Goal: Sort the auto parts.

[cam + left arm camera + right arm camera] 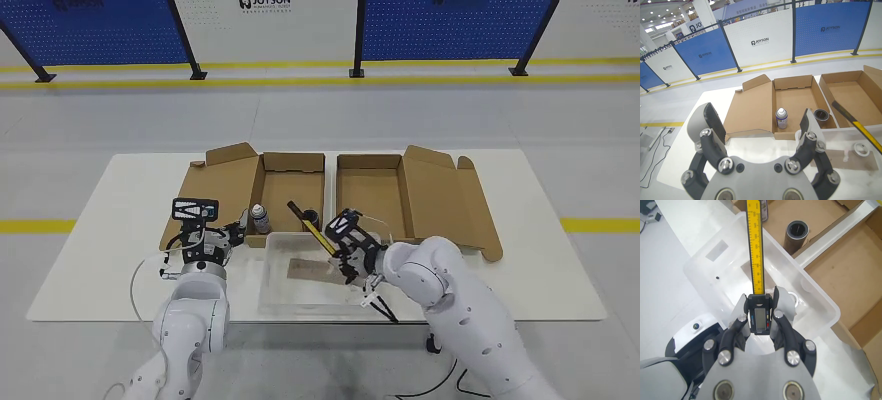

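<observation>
Slippage is the main risk. The right pincer [759, 296] is closed on the black display head of the yellow digital caliper [757, 247]. It grips only this one end, so the long yellow beam sticks far out in front and could turn between the pads. The beam reaches over the clear plastic bin [819, 289] toward the black metal cylinder [796, 236] and the small spray can [782, 119], which both stand in the left brown cardboard box [793, 83]. I think a careless swing could knock them over. The left pincer [758, 111] is wide open and empty, just before the near edge of the same box.
</observation>
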Robot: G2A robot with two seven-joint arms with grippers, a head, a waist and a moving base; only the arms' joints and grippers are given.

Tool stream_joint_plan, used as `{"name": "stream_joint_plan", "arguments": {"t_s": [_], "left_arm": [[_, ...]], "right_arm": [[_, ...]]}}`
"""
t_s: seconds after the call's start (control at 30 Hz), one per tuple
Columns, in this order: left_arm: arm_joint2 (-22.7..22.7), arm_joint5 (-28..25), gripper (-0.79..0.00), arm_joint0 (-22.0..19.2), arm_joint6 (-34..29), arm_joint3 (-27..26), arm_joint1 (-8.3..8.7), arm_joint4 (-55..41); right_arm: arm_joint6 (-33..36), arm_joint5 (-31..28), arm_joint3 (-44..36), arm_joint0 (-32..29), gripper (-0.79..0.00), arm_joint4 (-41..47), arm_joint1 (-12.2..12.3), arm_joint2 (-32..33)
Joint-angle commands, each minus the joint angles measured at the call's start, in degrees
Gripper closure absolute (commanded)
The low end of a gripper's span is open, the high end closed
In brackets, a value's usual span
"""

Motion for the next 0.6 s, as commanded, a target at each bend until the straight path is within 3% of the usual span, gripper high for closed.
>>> {"name": "stream_joint_plan", "arguments": {"t_s": [0.0,0.27,0.43,0.57], "left_arm": [[0.0,0.0,-0.785,0.0,0.0,0.0,0.0,0.0],[0.0,0.0,-0.785,0.0,0.0,0.0,0.0,0.0],[0.0,0.0,-0.785,0.0,0.0,0.0,0.0,0.0],[0.0,0.0,-0.785,0.0,0.0,0.0,0.0,0.0]], "right_arm": [[-2.3,0.1,-0.9,-1.4,0.0,1.9,0.2,1.6],[-16.2,-3.2,0.2,-6.6,0.0,13.4,0.6,6.7],[-23.5,-9.9,4.1,-8.8,0.0,28.9,0.2,8.2],[-26.8,-13.7,7.3,-9.0,0.0,36.1,-0.1,8.3]]}}
